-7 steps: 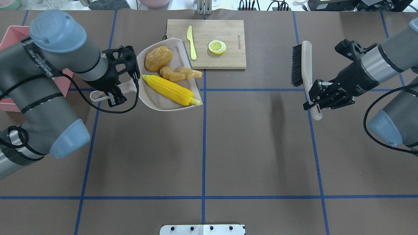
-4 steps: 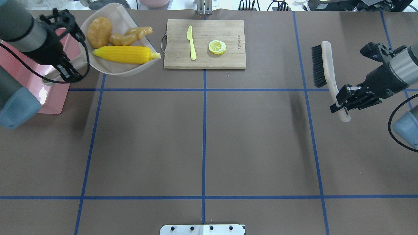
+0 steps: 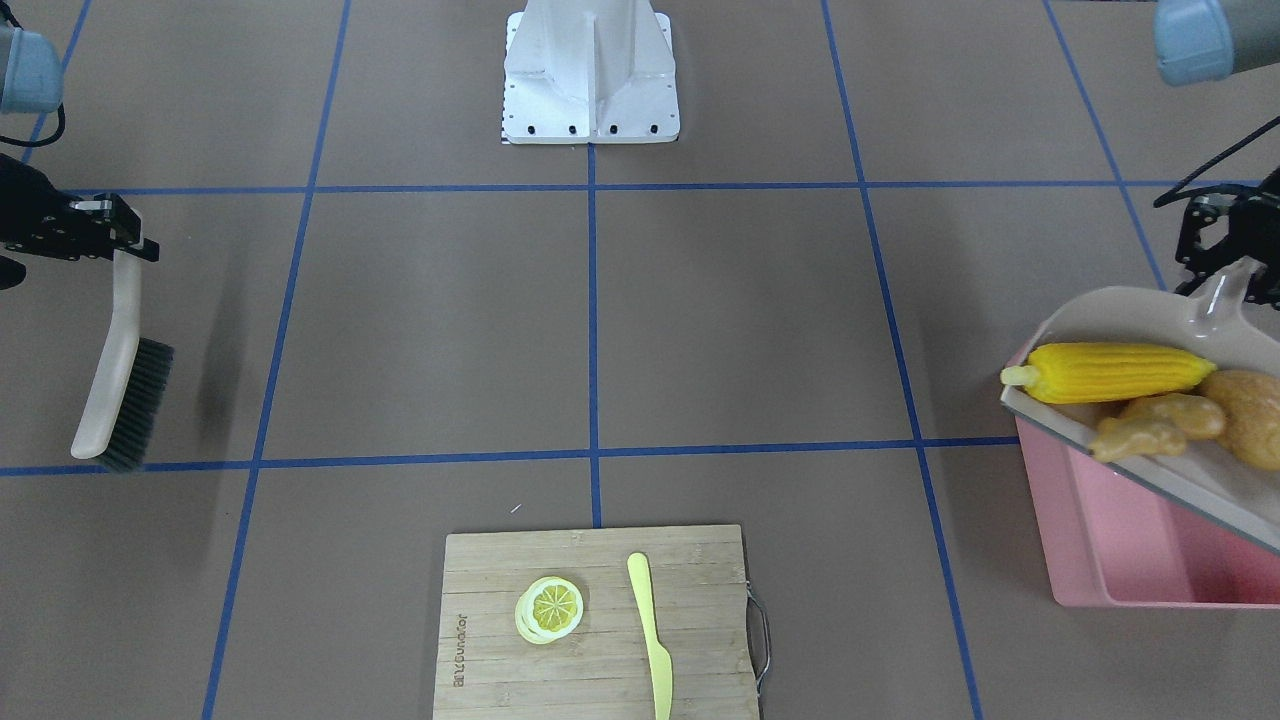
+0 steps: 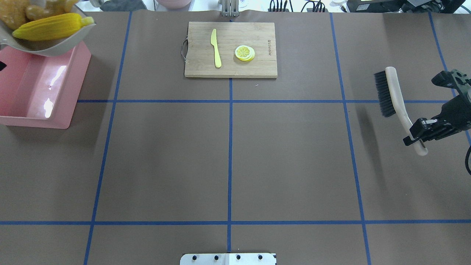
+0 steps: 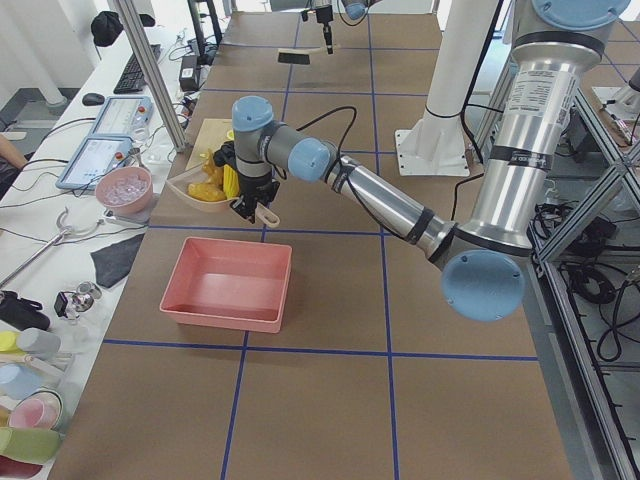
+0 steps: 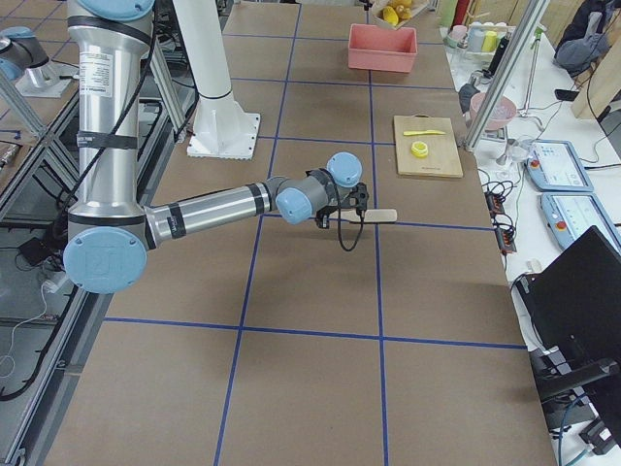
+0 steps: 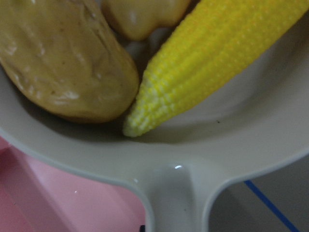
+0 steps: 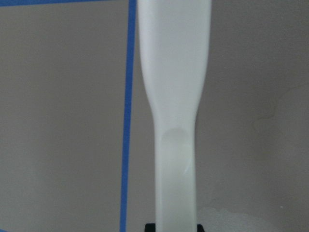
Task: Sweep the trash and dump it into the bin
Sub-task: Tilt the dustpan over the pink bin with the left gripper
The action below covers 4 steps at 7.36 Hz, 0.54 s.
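Observation:
The trash, a yellow corn cob (image 3: 1110, 372), a tan ginger root (image 3: 1150, 425) and a brown potato (image 3: 1250, 415), lies in a beige dustpan (image 3: 1120, 325). My left gripper (image 3: 1222, 275) is shut on the dustpan's handle and holds it tilted in the air above the far end of the pink bin (image 3: 1100, 530). In the overhead view the corn cob (image 4: 51, 26) and dustpan (image 4: 55, 46) hang over the bin's (image 4: 36, 88) far wall. The bin holds nothing. My right gripper (image 4: 419, 134) is shut on the handle of a brush (image 4: 393, 92) at the table's right.
A wooden cutting board (image 4: 230, 49) at the far middle carries a yellow plastic knife (image 4: 216, 48) and a lemon slice (image 4: 244, 52). The white robot base plate (image 4: 228, 258) sits at the near edge. Blue tape lines cross the brown table.
My left arm lifted the loaded dustpan from beside the cutting board and carried it left, over the bin. My right arm drew the brush further right.

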### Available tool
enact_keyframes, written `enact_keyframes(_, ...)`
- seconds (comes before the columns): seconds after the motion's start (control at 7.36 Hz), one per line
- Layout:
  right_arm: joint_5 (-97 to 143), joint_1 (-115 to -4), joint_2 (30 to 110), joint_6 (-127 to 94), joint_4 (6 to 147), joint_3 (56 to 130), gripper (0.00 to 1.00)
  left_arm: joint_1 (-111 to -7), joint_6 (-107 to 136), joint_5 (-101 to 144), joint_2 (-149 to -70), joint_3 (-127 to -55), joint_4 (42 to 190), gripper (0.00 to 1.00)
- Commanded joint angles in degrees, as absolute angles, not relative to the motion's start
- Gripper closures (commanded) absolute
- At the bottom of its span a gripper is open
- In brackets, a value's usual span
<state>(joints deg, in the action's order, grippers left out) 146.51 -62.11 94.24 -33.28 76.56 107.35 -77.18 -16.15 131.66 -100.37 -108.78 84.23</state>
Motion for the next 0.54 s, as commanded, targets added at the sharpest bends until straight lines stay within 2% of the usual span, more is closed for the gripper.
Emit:
enact_keyframes(0.0, 142.49, -62.58, 94.57, -23.69, 84.43, 107.58, 1.00, -85.04, -27.29, 134.20, -95.55, -107.76, 82.46, 1.00)
enact_keyframes(0.41, 132.84, -63.98, 92.21, -7.61, 105.66, 110.04, 1.00, -91.92, -44.01, 134.21, -95.36, -100.92, 77.69, 1.00)
